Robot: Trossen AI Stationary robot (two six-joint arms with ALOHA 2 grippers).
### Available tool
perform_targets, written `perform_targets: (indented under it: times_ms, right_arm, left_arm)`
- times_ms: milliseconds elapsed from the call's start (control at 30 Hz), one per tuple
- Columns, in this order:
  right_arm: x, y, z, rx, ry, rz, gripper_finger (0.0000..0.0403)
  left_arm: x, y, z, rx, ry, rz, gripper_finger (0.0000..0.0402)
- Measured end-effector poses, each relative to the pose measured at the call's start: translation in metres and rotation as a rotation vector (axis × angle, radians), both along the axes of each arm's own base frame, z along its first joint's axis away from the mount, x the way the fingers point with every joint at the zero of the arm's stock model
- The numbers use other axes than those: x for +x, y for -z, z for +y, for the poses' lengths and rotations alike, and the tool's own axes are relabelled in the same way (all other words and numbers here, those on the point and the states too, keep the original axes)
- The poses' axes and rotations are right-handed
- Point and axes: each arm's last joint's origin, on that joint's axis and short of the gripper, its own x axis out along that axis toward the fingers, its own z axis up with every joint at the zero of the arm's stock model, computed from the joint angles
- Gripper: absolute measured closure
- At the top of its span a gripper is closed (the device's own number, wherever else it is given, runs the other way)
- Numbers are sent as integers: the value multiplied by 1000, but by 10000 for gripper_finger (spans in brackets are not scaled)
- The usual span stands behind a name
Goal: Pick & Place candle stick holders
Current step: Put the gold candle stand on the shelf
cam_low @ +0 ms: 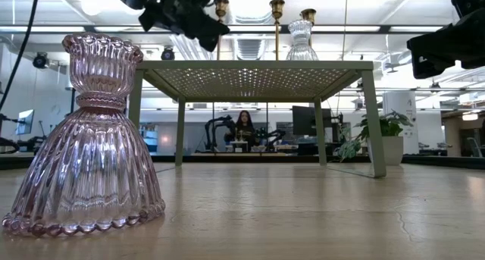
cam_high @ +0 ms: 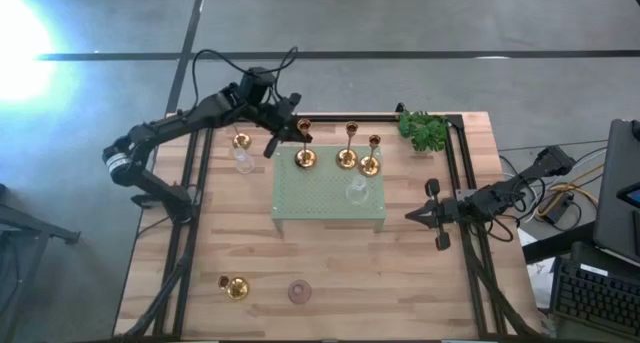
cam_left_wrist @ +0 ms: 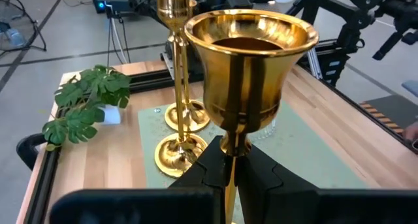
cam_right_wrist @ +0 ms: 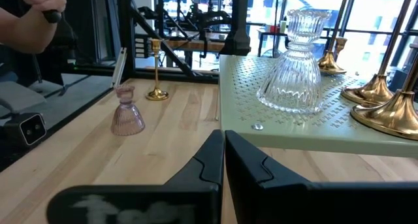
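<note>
With the left tool [cam_left_wrist: 230, 178] pinching the thin stem of a brass candle holder [cam_high: 304, 143] over the tray [cam_high: 330, 198] at upper centre, it could knock the crowded neighbours there, while the right tool [cam_high: 424, 215], pressed together, waits centre right.

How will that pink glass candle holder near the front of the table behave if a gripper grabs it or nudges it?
The pink glass candle holder flares to a wide skirt base, so it probably slides rather than tips. Its narrow waist looks like the easiest place to grip. The ribbed, glossy glass is likely slippery, fairly heavy for its size, and liable to chip if dropped.
</note>
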Motion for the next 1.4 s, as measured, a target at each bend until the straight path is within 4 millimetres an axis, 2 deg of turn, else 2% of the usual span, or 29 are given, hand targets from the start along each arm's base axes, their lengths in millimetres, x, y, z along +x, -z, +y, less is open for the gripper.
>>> perform_targets:
  times_ms: [267, 1400]
  right_arm:
    - [0, 0, 0, 0, 0, 0, 394]
    - [0, 0, 0, 0, 1, 0, 394]
  left_arm:
    - [-2, 8, -1, 36, 52, -22, 382]
    - [-3, 5, 1, 43, 89, -67, 382]
